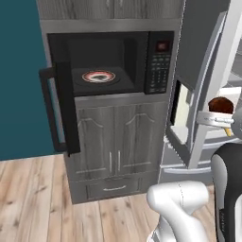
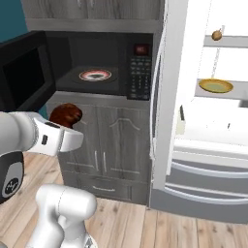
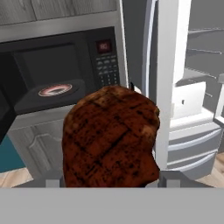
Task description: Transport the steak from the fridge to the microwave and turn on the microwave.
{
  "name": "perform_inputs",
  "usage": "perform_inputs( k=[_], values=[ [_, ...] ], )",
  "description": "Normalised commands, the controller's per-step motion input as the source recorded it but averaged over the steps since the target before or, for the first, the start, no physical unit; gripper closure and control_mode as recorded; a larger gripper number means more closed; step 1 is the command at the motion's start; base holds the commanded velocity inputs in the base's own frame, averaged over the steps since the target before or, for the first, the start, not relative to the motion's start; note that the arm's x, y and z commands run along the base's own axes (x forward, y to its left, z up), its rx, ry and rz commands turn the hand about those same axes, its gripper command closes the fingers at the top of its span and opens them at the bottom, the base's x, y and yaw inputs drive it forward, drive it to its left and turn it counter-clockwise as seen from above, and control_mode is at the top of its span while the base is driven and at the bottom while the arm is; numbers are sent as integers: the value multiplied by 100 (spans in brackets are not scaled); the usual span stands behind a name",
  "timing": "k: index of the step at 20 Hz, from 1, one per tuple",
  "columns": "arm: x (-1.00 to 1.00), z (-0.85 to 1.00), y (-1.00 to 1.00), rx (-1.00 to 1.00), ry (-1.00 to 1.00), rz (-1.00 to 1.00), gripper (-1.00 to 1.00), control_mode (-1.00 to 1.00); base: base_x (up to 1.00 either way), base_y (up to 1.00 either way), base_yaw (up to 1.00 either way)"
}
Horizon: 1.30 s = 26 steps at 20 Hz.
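Note:
The steak, a dark reddish-brown seared lump, sits in my gripper, which is shut on it; the meat hides the fingertips in the hand view. The steak hangs in the air in front of the open fridge, to the right of and below the microwave. From the other side, the steak and gripper are left of and lower than the microwave cavity. The microwave door stands swung open to the left. Inside lies a round plate with an orange-white rim.
The fridge door stands open just right of the microwave keypad. Fridge shelves hold a yellow dish and a small brown item. Grey wood-grain cabinets sit under the microwave, above a wooden floor.

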Motion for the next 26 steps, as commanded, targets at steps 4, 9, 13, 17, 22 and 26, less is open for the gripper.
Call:
perform_inputs(
  k=[4, 9, 13, 17, 22, 26],
  values=[
    [0, 0, 0, 0, 0, 0, 100, 100, 4, 36, 2],
    [0, 0, 0, 0, 0, 0, 100, 100, 4, 35, 2],
    [0, 0, 0, 0, 0, 0, 100, 100, 11, 32, 5],
    [0, 0, 0, 0, 0, 0, 100, 100, 29, 20, 5],
    [0, 0, 0, 0, 0, 0, 100, 100, 48, 2, 0],
    [0, 0, 0, 0, 0, 0, 100, 100, 48, 1, 0]
  ],
)
